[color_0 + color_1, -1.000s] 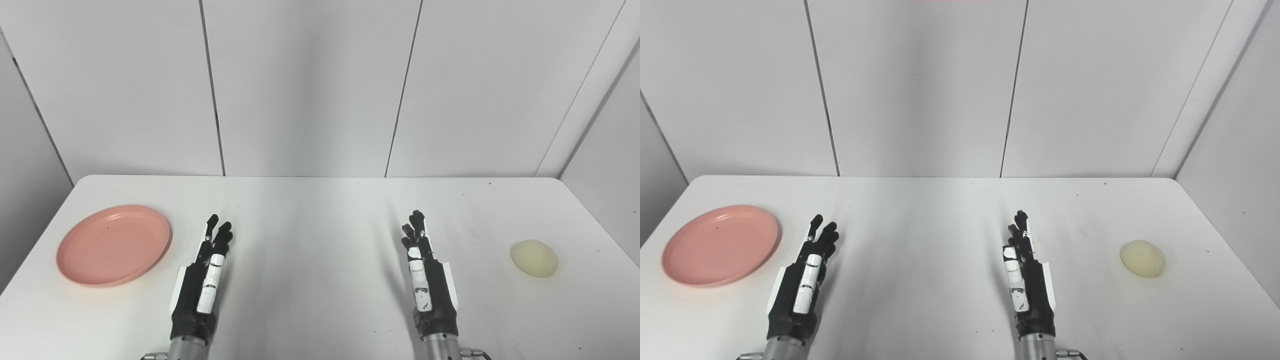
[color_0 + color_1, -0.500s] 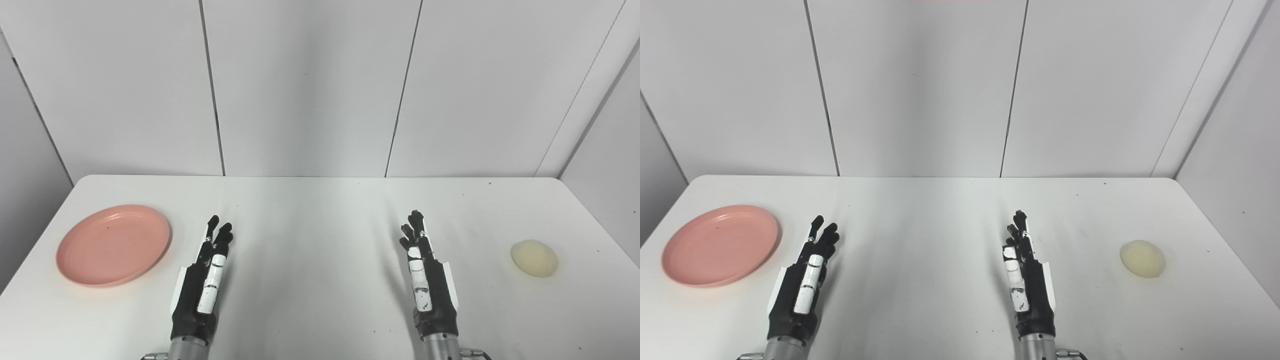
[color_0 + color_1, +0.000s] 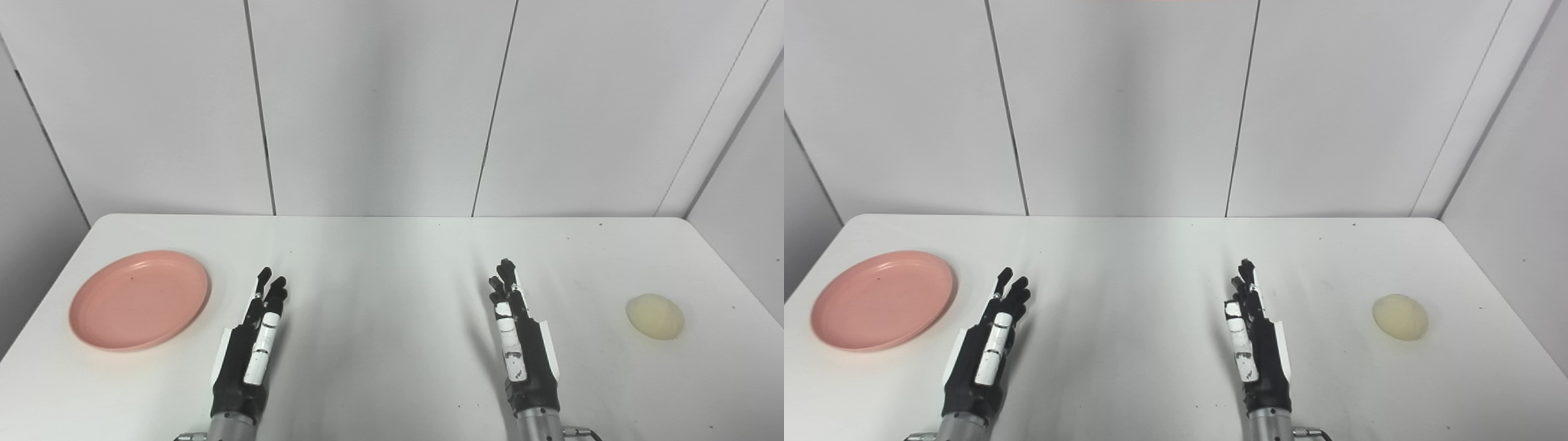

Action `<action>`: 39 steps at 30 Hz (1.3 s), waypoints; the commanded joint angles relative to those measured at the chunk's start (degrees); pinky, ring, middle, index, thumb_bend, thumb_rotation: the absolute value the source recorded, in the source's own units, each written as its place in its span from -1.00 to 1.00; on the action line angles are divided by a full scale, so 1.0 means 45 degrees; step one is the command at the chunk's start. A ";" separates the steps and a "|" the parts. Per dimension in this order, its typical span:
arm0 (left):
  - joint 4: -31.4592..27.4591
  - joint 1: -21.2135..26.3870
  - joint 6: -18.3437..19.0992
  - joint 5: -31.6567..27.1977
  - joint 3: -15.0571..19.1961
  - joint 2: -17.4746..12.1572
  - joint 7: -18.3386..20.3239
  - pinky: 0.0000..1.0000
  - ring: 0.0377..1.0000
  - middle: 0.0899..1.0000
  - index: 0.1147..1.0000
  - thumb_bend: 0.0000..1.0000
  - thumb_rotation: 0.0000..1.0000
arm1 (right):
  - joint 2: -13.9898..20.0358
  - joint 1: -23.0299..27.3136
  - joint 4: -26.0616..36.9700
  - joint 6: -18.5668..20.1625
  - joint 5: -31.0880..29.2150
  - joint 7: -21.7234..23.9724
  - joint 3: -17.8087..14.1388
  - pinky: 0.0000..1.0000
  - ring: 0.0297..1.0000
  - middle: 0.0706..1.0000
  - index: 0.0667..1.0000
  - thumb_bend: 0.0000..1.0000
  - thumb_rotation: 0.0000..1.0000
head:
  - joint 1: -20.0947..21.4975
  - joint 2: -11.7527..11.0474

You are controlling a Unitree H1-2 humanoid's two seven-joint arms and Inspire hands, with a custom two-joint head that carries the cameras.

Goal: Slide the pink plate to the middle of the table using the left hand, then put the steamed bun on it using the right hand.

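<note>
A pink plate [image 3: 139, 299] lies flat near the table's left edge. At the far right rests a pale yellow steamed bun [image 3: 654, 316]. My left hand [image 3: 251, 349] is held edge-on just right of the plate, apart from it, fingers stretched forward and holding nothing. My right hand [image 3: 519, 343] stands the same way right of the table's middle, well left of the bun, also holding nothing. Both hands are open.
The white table [image 3: 380, 275] has rounded far corners and carries a few small dark specks. Grey wall panels [image 3: 373, 104] close it in behind and at both sides.
Both hands have shifted very slightly; the left one drifted a little right and its fingers drew closer together. Plate and bun have not moved.
</note>
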State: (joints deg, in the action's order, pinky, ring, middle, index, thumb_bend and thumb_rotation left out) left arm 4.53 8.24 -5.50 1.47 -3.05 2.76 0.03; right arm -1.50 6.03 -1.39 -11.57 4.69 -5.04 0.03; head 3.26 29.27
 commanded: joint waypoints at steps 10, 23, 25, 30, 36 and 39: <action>0.0872 0.0238 -0.1162 0.0757 -0.0417 0.0645 -0.0548 0.91 0.91 0.93 0.98 0.02 0.82 | 0.0758 -0.0455 -0.1113 -0.0475 -0.1117 0.0649 -0.0389 1.00 0.96 0.98 0.99 0.45 1.00 | -0.1726 -0.0821; 0.1606 0.0373 -0.1584 0.1004 -0.0485 0.1090 -0.0803 0.94 0.90 0.94 0.99 -0.06 0.86 | 0.1165 -0.0387 -0.1979 -0.1277 -0.1770 0.0987 -0.0543 1.00 0.96 0.97 0.97 0.40 1.00 | -0.2523 -0.1410; 0.1710 0.0405 -0.1621 0.1101 -0.0504 0.1115 -0.0878 0.94 0.90 0.93 0.99 -0.05 0.86 | 0.1183 -0.0370 -0.2060 -0.1319 -0.1861 0.1028 -0.0577 0.99 0.95 0.96 0.96 0.40 1.00 | -0.2703 -0.1504; 0.2039 0.0506 -0.1768 0.1306 -0.0583 0.1198 -0.1065 0.91 0.89 0.91 0.96 -0.06 0.87 | 0.1320 -0.0296 -0.2359 -0.1520 -0.2259 0.1325 -0.0638 1.00 0.97 0.97 0.97 0.39 1.00 | -0.3208 -0.1800; 0.2948 0.0770 -0.2452 0.1172 -0.0540 0.1336 -0.1171 0.90 0.89 0.91 0.95 -0.03 0.81 | 0.1482 -0.0152 -0.2803 -0.1665 -0.2418 0.1425 -0.0693 1.00 1.00 1.00 1.00 0.34 1.00 | -0.3554 -0.2215; 0.3248 0.0845 -0.2705 0.1110 -0.0487 0.1366 -0.1171 0.90 0.89 0.91 0.95 -0.02 0.79 | 0.1493 -0.0121 -0.2891 -0.1710 -0.2359 0.1395 -0.0720 1.00 0.98 0.96 1.00 0.32 1.00 | -0.3508 -0.2247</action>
State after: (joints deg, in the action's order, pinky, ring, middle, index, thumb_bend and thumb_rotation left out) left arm 15.85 13.84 -15.34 6.55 -5.24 8.81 -4.65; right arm 4.13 9.97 -8.48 -17.06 -6.20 0.70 -2.25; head -12.57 19.07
